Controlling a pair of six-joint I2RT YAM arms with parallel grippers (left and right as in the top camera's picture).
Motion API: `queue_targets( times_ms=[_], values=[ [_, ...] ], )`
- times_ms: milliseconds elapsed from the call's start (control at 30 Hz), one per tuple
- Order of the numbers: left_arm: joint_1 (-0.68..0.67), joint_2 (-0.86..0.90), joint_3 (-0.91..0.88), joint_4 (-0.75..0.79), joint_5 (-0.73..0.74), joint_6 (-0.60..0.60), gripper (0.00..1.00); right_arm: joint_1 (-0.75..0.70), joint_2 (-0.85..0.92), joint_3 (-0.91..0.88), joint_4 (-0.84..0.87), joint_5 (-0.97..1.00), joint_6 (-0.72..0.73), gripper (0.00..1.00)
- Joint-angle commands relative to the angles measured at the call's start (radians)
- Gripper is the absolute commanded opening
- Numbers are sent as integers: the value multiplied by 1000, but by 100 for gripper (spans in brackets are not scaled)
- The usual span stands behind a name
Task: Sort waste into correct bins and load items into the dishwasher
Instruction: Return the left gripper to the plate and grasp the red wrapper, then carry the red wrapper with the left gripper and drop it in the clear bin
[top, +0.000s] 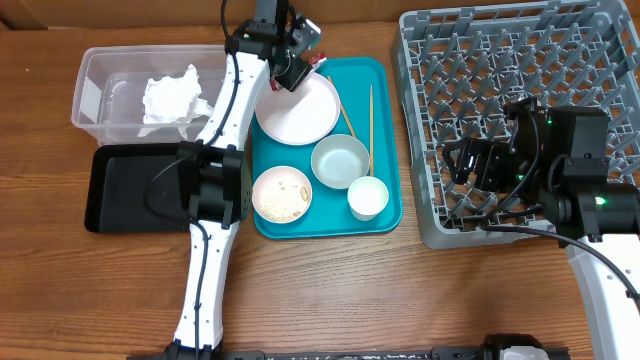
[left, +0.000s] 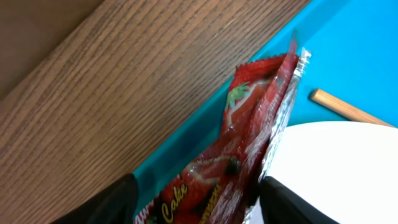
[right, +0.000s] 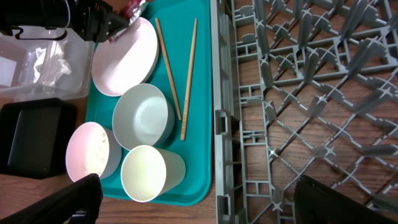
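Observation:
The shiny red wrapper (left: 242, 143) lies at the back left of the teal serving tray (top: 385, 80), against the large pink-white plate (top: 300, 110). My left gripper (left: 198, 199) is open with its fingers on either side of the wrapper, and a thin gap shows at the left finger. The white napkin (top: 172, 97) is in the clear tub (top: 100, 80). A small plate with rice scraps (top: 281, 193), the grey-blue bowl (top: 340, 160), the white cup (top: 367, 197) and two chopsticks (top: 370, 120) sit on the teal tray. My right gripper (top: 462, 160) is open and empty over the left edge of the grey dish rack (top: 520, 60).
The black tray (top: 125, 190) lies in front of the clear tub, left of the teal tray. My left arm stretches over the gap between them. The dish rack holds nothing. Bare wooden table lies along the front.

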Motion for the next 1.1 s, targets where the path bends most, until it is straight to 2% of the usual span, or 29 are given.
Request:
queue_targets(
  times_ms=[0, 200, 433, 733, 800, 900, 967, 1067],
  values=[
    [-4, 10, 2, -14, 23, 8, 61, -3, -1, 24, 6, -8, 4, 100],
    [-4, 10, 2, -31, 23, 8, 60, -3, -1, 24, 5, -8, 4, 100],
    [-5, 10, 2, -67, 32, 6, 50, -3, -1, 24, 6, -8, 4, 100],
    [-8, 10, 2, -191, 31, -23, 49, -3, -1, 24, 6, -9, 4, 100],
    [-8, 10, 2, -204, 31, -23, 38, -3, -1, 24, 6, -9, 4, 100],
    [-10, 10, 2, -209, 31, -32, 14, -3, -1, 24, 6, -9, 4, 100],
    [-11, 5, 10, -209, 31, -75, 4, -3, -1, 24, 6, -9, 4, 100],
    [-17, -9, 50, -229, 31, -148, 3, -3, -1, 24, 7, -9, 4, 100]
  ],
)
